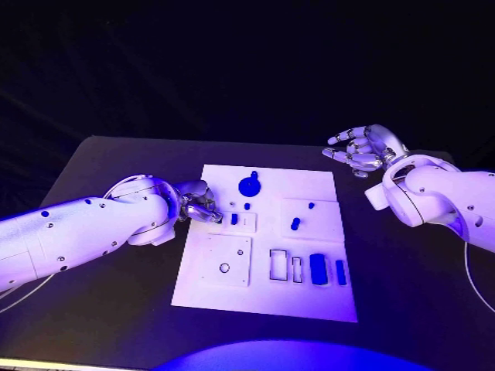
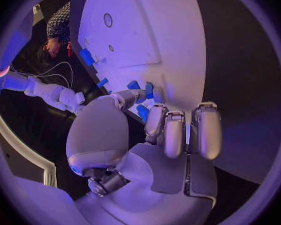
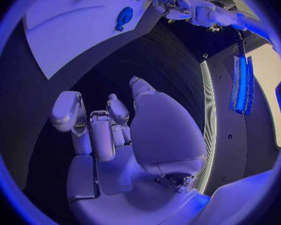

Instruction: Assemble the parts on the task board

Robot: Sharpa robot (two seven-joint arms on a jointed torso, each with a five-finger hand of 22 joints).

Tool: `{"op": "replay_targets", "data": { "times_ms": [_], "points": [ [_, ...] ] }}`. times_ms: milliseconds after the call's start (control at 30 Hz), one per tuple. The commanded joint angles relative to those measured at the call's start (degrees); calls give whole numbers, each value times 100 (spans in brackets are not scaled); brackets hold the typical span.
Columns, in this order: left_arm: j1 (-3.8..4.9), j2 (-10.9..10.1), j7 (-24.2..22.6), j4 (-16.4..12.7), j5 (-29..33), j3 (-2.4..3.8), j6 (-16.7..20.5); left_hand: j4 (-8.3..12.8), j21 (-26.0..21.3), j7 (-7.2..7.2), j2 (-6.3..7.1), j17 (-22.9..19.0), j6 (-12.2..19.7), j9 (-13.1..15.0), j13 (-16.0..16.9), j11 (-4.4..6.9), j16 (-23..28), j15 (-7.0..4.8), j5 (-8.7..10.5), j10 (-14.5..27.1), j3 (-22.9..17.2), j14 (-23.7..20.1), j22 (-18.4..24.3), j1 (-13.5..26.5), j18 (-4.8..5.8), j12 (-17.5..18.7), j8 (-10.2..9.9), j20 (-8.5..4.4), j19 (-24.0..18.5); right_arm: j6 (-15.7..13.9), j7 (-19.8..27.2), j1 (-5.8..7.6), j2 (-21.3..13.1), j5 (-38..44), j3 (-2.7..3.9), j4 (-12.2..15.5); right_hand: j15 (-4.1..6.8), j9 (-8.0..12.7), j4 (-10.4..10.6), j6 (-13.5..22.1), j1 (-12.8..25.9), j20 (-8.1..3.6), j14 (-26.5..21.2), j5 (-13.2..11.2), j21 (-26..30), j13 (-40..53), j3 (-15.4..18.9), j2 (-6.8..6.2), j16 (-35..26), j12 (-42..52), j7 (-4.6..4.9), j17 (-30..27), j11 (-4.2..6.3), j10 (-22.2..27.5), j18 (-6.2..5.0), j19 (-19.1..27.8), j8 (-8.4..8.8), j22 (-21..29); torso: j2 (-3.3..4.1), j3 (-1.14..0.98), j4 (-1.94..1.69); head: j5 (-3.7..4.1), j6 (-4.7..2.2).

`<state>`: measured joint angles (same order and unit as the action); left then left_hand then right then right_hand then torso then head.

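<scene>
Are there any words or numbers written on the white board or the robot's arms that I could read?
None can be read. The task board shows blue parts and outlined slots, but no letters or numbers. The left hand and right hand and their white arms carry dark dots, no writing.
</scene>
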<state>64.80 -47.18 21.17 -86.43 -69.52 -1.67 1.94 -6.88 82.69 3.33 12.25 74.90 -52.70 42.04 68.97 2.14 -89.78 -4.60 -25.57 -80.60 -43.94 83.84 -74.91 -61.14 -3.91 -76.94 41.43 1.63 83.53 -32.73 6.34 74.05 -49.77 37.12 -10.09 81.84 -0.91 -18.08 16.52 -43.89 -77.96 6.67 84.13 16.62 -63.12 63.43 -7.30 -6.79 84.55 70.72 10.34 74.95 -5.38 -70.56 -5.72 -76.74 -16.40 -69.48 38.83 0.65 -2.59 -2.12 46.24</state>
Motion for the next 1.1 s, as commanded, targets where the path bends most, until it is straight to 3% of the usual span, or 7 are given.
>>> {"op": "replay_targets", "data": {
  "times_ms": [33, 733, 1100],
  "points": [
    [-42, 18, 127, 14, 103, -38, -315, 833, 38, -129, 8, 1510, -126, -8, 4, -4, -22, -40, 14, -46, -808, 616, -59, -61, 80, -20, 26, -23, 7, 42, 50, -5, 0, 48, 1, 1, 35, 9, 2, -3, 54, -20, 277, -22, 20, -9, 4, 18, -21, 4, -33, 168, 37, -14, -37, -4, -30, 0, 0, 1, 3, -2, -5],
    [-36, 146, 305, 115, 389, -36, -358, 725, 40, -145, -36, 1510, -213, -59, 151, 0, -22, -37, 21, -135, -672, 616, -70, -15, 83, -106, 20, -21, 8, 39, 49, -7, 4, 48, 1, 1, 35, 9, 2, -3, 54, -20, 277, -22, 20, -9, 4, 18, -21, 4, -33, 168, 37, -14, -37, -4, -30, 0, 1, -8, 2, -2, 22],
    [-32, 202, 392, 170, 434, -37, -379, 461, 25, -210, -106, 1510, -306, -164, 268, 44, -22, -69, 85, -192, -25, 616, -63, 80, 81, -146, -20, -48, 8, 37, 42, -7, -13, 48, 1, 6, 35, 9, 2, -3, 54, -20, 277, -22, 20, -9, 4, 18, -21, 4, -33, 168, 37, -14, -37, -4, -30, 0, 2, -5, 4, 16, 26]
  ]
}}
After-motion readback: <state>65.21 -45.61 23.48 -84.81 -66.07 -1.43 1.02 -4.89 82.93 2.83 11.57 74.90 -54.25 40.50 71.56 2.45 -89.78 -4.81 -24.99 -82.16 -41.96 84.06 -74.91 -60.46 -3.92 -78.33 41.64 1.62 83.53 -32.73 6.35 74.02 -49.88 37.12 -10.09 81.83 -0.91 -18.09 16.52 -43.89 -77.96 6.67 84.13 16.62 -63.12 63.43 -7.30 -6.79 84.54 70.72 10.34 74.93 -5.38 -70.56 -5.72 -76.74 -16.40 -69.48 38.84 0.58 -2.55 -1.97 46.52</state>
